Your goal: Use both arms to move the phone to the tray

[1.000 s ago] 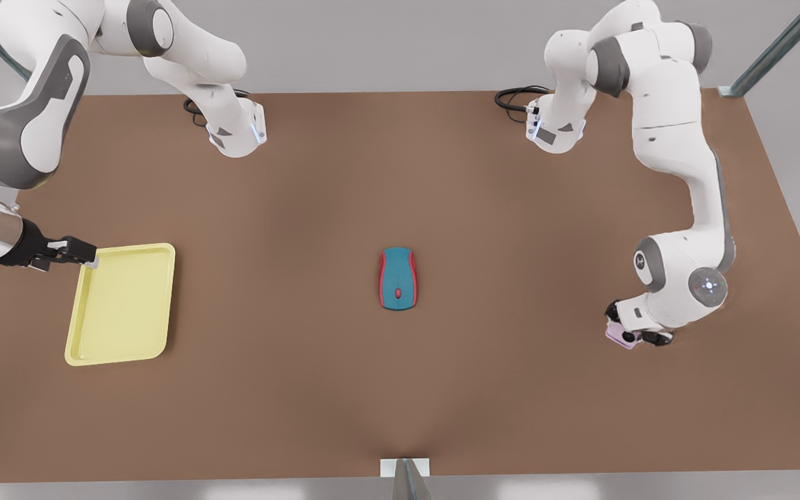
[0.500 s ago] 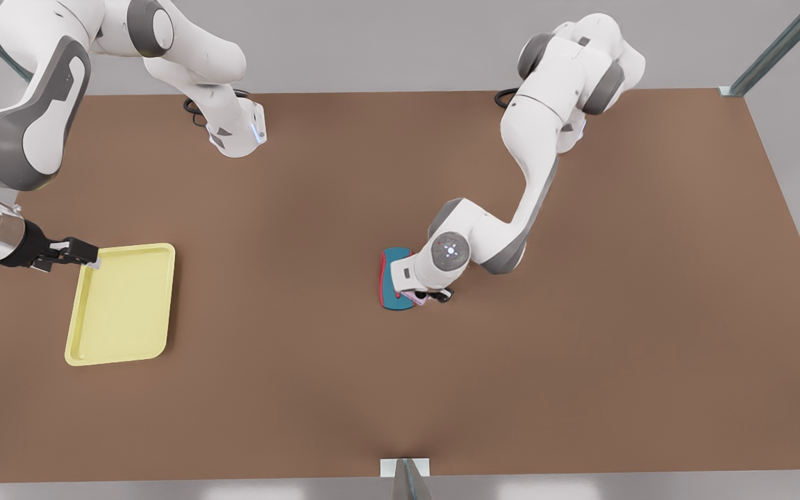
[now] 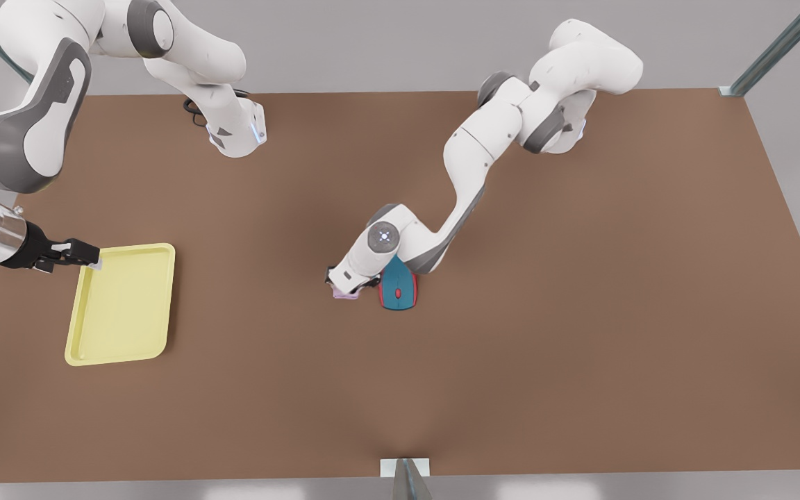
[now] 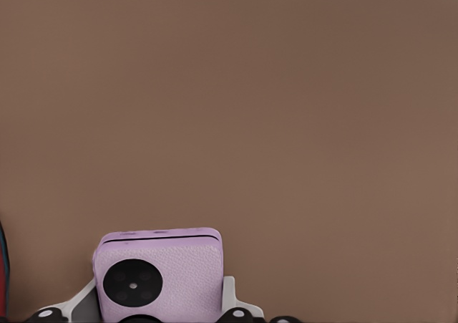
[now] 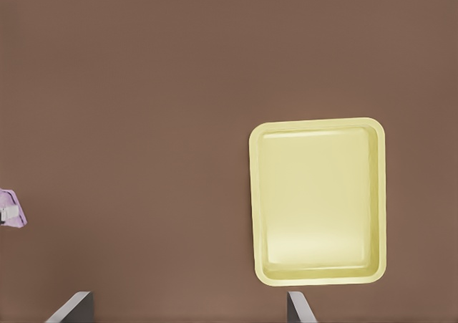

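Left gripper was clamped on the phone, held just above the table beside the mouse, on the side toward the front view's left. I judged the carry all but done; I should lower the phone and release the grip. The brown surface between was bare. Farther off lay the tray, with the right gripper waiting at its corner, fingers spread.
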Motion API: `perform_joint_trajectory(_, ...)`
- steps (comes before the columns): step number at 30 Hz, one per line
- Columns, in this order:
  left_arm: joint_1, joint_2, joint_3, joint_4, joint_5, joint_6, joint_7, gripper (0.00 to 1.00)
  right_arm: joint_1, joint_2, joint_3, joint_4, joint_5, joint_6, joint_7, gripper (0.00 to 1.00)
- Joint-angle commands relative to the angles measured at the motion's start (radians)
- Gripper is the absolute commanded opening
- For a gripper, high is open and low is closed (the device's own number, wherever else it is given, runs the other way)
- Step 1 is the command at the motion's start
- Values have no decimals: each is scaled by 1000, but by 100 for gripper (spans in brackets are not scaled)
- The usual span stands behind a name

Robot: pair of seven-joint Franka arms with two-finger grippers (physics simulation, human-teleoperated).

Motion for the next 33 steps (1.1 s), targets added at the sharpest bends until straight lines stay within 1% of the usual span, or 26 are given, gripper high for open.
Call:
perform_joint_trajectory(1,-13,26,-3,8,1,216,-658,81,0,-1,0,0,1,-1,0,100)
perform_joint_trajectory(3,-22,52,-1,42,3,235,-670,81,0,-1,0,0,1,-1,0,100)
perform_joint_trajectory(4,-28,56,-1,54,1,236,-673,87,0,-1,0,0,1,-1,0,100)
perform_joint_trajectory(5,-28,55,-1,56,1,235,-679,100,0,-1,0,0,1,-2,0,100)
perform_joint_trajectory(9,-36,46,0,56,3,221,-694,100,-1,-1,0,-1,1,-2,0,100)
perform_joint_trajectory(10,-33,6,8,54,4,122,-688,100,0,-4,0,0,4,-2,0,100)
perform_joint_trajectory(11,-30,-46,17,47,10,-13,-679,100,2,-6,3,0,4,-4,2,100)
perform_joint_trajectory(12,-8,-141,40,37,9,-284,-560,100,2,-6,35,0,1,-4,0,100)
perform_joint_trajectory(13,38,-200,40,37,10,-447,-424,100,0,-9,72,2,-15,-10,0,100)
perform_joint_trajectory(14,88,-275,43,19,9,-599,-219,100,-1,-11,72,4,2,-22,-9,100)
perform_joint_trajectory(15,95,-411,80,-126,9,-623,-153,100,-1,-17,69,4,1,-67,-8,100)
perform_joint_trajectory(16,96,-600,121,-358,12,-577,-51,100,0,-15,77,4,5,-70,-9,100)
perform_joint_trajectory(17,96,-694,226,-461,1,-580,155,100,2,-14,126,0,7,-70,-2,100)
perform_joint_trajectory(18,96,-740,333,-519,-22,-592,383,100,2,-15,185,-7,2,-68,0,100)
perform_joint_trajectory(19,95,-744,456,-536,-74,-620,608,100,69,-18,231,-16,-12,-53,2,100)
perform_joint_trajectory(20,95,-743,549,-536,-89,-635,781,100,118,-23,235,-47,1,-32,3,100)
perform_joint_trajectory(21,95,-743,631,-536,-108,-653,907,100,111,-33,300,-107,-12,40,35,100)
perform_joint_trajectory(22,95,-744,690,-536,-111,-661,1003,100,120,-52,311,-164,-8,113,75,100)
perform_joint_trajectory(23,96,-743,741,-536,-117,-673,1092,100,154,-32,340,-171,-5,183,169,100)
perform_joint_trajectory(24,96,-741,787,-536,-157,-686,1174,100,210,-8,339,-180,-10,241,181,100)
perform_joint_trajectory(26,93,-743,796,-536,-165,-704,1174,100,298,60,325,-193,-13,347,180,100)
perform_joint_trajectory(27,95,-741,796,-536,-165,-704,1174,100,373,88,253,-191,-12,384,181,100)
perform_joint_trajectory(29,93,-743,796,-536,-165,-705,1168,100,390,132,244,-205,-10,432,178,100)
perform_joint_trajectory(30,93,-743,796,-532,-166,-716,1165,100,395,128,244,-243,2,467,178,100)
perform_joint_trajectory(31,92,-747,795,-516,-165,-751,1117,100,416,124,244,-318,5,556,180,100)
perform_joint_trajectory(33,85,-751,795,-472,-157,-778,1068,100,433,143,242,-337,-10,629,239,100)
